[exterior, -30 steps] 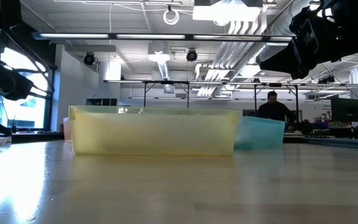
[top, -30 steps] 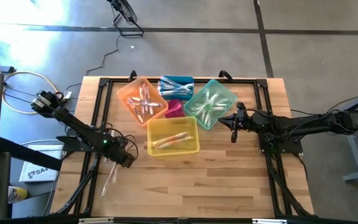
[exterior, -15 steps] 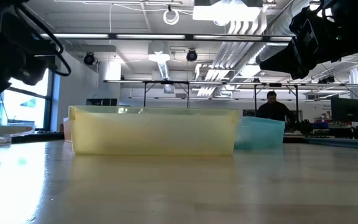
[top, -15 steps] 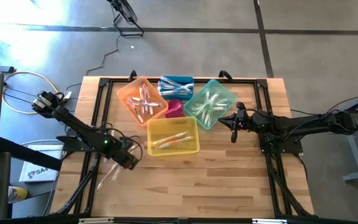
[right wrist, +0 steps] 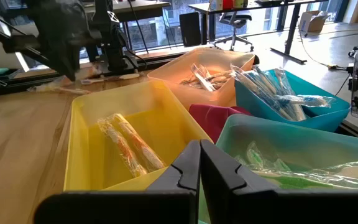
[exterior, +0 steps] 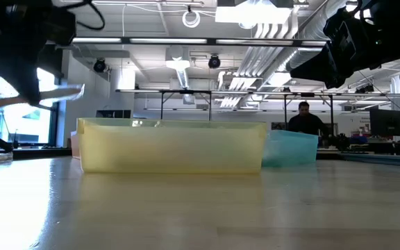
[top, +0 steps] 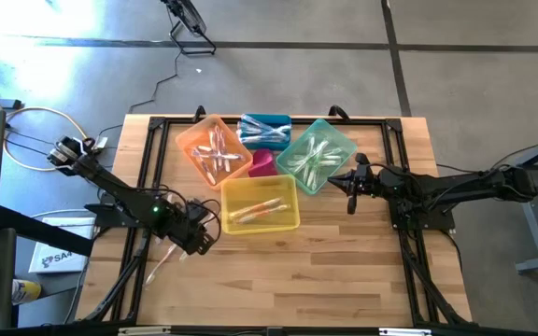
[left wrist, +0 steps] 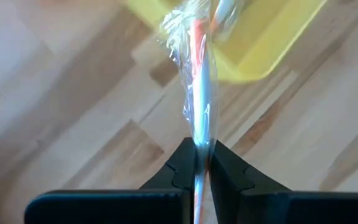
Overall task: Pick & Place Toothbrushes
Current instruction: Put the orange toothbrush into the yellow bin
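1. Left gripper over the left front of the wooden tabletop, just beside the near-left corner of the yellow bin.
2. Left fingers clamped on one wrapped toothbrush; orange accent, clear wrapper; it runs straight out from the fingertips toward the yellow bin's corner.
3. High view: another toothbrush lies on the tabletop's left front; low view shows the held one lifted clear of the tabletop, above the yellow bin's rim height.
4. Right gripper hovers right of the bins, close to the green bin, fingers pressed together, holding nothing.
5. Yellow bin holds a couple of orange-accent toothbrushes lying side by side.
6. Orange bin at back left has a pile of wrapped toothbrushes; blue bin at back centre holds more; green bin at right has a whitish-green pile.
7. Small pink bin sits between the four; contents cannot tell.
8. Low view: a person well behind the tabletop in the room.
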Robot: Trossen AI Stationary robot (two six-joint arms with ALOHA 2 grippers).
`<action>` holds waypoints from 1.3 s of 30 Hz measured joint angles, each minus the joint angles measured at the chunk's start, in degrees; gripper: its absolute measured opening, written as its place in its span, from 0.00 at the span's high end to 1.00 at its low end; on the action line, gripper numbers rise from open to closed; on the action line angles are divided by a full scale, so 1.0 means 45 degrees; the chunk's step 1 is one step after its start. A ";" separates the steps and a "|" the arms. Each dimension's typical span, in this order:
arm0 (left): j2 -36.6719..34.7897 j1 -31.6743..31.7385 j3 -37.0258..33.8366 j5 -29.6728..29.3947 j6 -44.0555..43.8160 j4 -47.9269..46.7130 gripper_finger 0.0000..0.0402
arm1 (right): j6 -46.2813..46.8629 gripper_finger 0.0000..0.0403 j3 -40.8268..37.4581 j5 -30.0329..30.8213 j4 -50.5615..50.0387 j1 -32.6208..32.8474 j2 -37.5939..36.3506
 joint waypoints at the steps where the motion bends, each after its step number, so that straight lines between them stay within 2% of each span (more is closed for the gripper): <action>1: 0.0000 0.0000 0.0332 -0.0230 0.0129 -0.0327 0.96 | 0.0000 0.99 0.0000 0.0000 -0.0001 -0.0004 0.0000; 6: -0.0010 0.0005 0.2091 -0.1374 0.1255 -0.1476 0.96 | 0.0000 0.99 0.0000 0.0000 -0.0001 -0.0004 0.0001; 12: -0.0015 0.0027 0.3806 -0.3010 0.3333 -0.1548 0.96 | 0.0039 0.99 0.0000 0.0000 0.0000 -0.0004 0.0000; 18: -0.0019 0.1354 0.4692 -0.3551 0.5828 -0.1198 0.96 | -0.0002 0.99 0.0000 0.0005 0.0000 0.0001 0.0000; 28: -0.0015 0.4470 0.4708 -0.1498 1.1076 0.1284 0.96 | -0.0005 0.99 0.0000 0.0003 -0.0001 -0.0004 0.0000; 34: 0.0055 0.5659 0.4708 -0.0318 1.2602 0.2039 0.96 | -0.0081 0.99 0.0000 0.0004 -0.0006 0.0000 0.0000; 39: 0.0611 0.6205 0.4700 0.0177 1.3172 0.2360 0.96 | -0.0102 0.99 0.0000 0.0010 -0.0036 -0.0004 0.0000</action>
